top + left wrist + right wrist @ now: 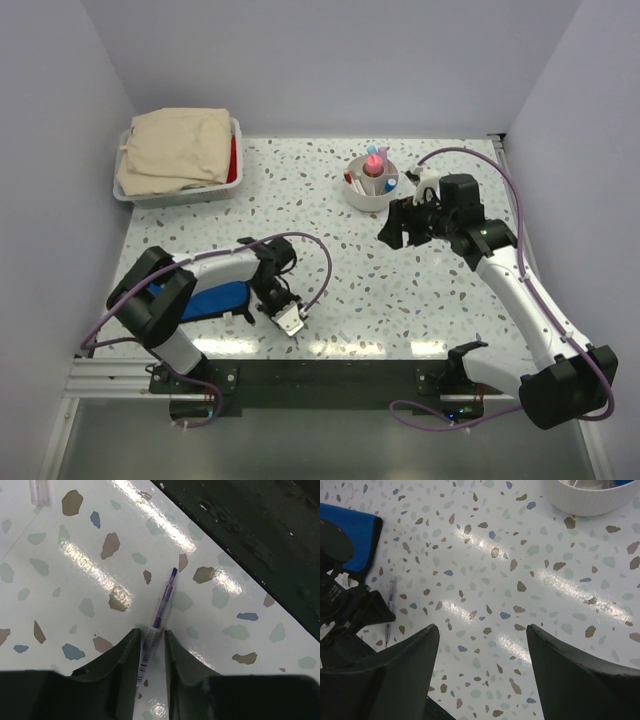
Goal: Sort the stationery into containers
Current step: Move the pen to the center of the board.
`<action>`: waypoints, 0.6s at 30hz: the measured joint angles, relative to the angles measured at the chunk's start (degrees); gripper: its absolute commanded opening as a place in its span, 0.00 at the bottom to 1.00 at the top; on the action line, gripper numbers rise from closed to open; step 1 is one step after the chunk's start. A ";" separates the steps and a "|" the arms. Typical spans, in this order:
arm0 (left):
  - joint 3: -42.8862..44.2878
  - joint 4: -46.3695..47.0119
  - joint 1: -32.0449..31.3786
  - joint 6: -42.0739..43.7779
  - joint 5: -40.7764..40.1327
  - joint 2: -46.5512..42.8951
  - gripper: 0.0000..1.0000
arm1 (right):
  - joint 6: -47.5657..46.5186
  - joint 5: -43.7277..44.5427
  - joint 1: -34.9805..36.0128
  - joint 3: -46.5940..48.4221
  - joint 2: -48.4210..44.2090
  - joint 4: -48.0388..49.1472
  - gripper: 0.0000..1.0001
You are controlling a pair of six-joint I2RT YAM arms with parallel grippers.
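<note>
Stationery piece at issue: a slim purple-tipped pen [164, 600], lying flat on the desk [60, 605] near its front edge, just beside the dark rail [260, 540]. I am straddling its labelled middle with my left pincer [151, 635], jaws narrowed to a slit around the barrel. I cannot tell whether they are pinching it yet. My right pincer [482, 627] is hanging released and empty near the white cup [360, 200], which is already holding a pink marker [375, 160] among others.

Risks as I am judging them: I am taking the pen near its middle, but it may still droop or twist out on the lift. A sideways nudge could send it rolling toward the rail. The cup is sitting well apart, and its crowding may keep the pen from dropping in.
</note>
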 measured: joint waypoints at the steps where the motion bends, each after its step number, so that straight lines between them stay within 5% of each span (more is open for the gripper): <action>1: 0.02 0.02 -0.11 -0.39 -0.24 0.00 0.24 | 0.04 -0.04 0.00 0.00 0.00 0.07 0.73; 6: 2.34 0.00 -0.46 -5.62 -0.57 2.12 0.13 | -0.13 -0.11 0.00 0.00 0.00 0.28 0.73; 12: 14.93 4.20 -0.57 -21.53 1.73 12.48 0.09 | -1.99 1.11 0.00 0.00 0.00 0.22 0.72; 18: 24.63 13.22 -0.55 -34.69 1.64 19.89 0.17 | -11.72 -0.39 0.00 -0.13 -0.02 -0.87 0.73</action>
